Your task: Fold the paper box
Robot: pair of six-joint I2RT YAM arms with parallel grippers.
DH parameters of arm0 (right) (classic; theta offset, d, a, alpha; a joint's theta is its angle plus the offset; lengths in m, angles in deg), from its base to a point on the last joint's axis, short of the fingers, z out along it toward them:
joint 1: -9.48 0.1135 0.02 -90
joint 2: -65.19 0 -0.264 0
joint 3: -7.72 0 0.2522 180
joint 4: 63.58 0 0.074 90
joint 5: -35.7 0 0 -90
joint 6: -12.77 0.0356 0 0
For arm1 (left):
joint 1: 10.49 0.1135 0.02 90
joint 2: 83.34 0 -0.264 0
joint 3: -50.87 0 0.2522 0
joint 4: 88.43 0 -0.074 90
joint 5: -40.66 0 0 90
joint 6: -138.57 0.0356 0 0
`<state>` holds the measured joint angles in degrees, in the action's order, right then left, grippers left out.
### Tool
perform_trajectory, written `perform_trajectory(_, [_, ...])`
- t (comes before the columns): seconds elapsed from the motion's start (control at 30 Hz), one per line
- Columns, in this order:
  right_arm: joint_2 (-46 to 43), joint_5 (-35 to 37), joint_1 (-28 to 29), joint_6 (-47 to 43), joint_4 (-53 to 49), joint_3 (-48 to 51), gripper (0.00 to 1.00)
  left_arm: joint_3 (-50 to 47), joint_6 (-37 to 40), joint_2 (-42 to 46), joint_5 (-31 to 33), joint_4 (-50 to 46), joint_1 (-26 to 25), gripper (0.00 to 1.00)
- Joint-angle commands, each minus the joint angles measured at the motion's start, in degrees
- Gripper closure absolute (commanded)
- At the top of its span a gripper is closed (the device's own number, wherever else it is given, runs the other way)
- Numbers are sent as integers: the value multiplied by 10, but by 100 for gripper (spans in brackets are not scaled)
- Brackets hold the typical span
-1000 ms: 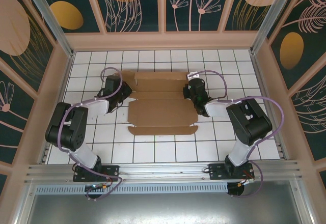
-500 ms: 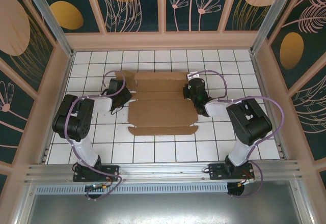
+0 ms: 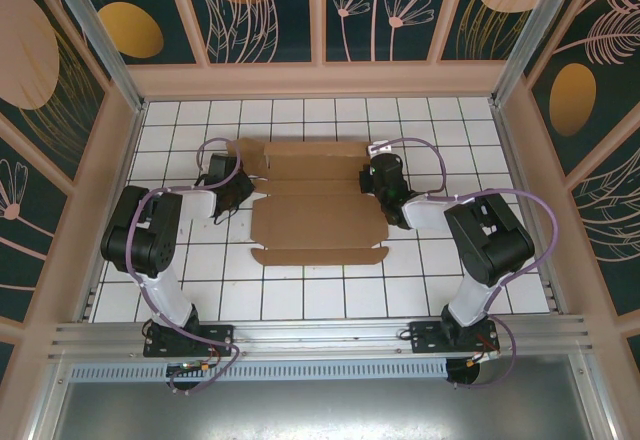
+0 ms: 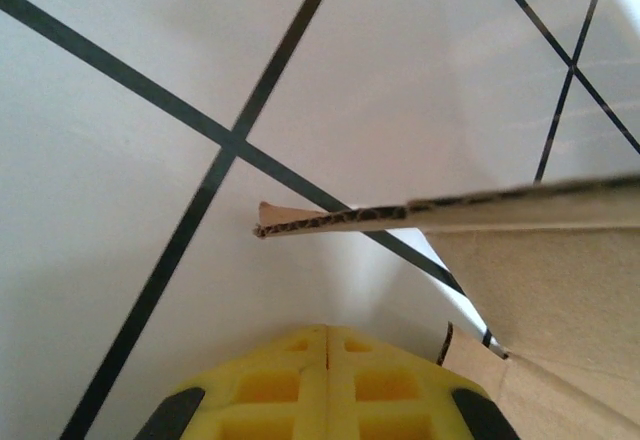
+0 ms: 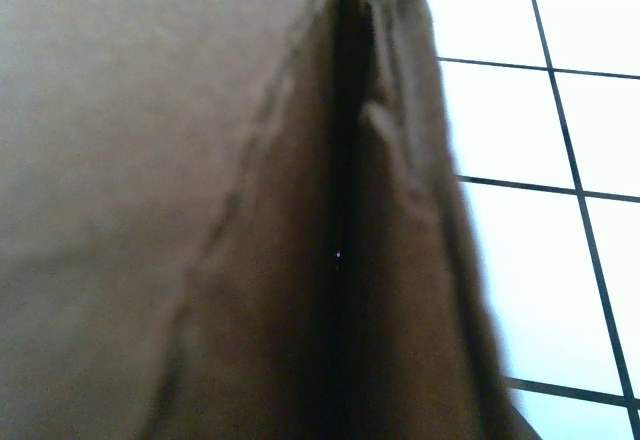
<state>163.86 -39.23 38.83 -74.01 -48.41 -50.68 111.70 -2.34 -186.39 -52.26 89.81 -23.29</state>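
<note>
Top external view showed the paper box (image 3: 318,210) lying as a flat die-cut sheet in the middle of the table (image 3: 300,295). My left gripper (image 3: 243,191) was at its 9 o'clock edge and my right gripper (image 3: 370,181) at its 3 o'clock edge. I judged it light, stiff across the panels and willing to bend only at the creases. Flaps beside a crease were the places to take it, since a hard pinch would dent the corrugation.

Left wrist view gave what the overhead could not: a flap edge raised off the tiles, its fluting exposed, and my yellow pads (image 4: 280,385) pressed together on nothing. Right wrist view showed cardboard doubled at a dark seam; those fingers were closed, apparently nipping that flap.
</note>
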Motion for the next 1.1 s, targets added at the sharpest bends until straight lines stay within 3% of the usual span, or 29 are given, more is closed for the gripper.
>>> perform_trajectory(0.0, [3, -24, 2, 19, -43, 1, 100, -5, -14, -2, -51, 32, -6, 95])
perform_trajectory(0.23, [5, -23, 2, 20, -46, -3, 100, -18, -26, 34, -82, 78, -18, 93])
perform_trajectory(0.77, [19, -30, -3, 20, -60, -17, 100, 23, -32, -50, -137, 79, -58, 89])
perform_trajectory(1.07, [-8, -110, -63, -15, -69, -23, 100, -4, 67, 170, -92, 13, -53, 84])
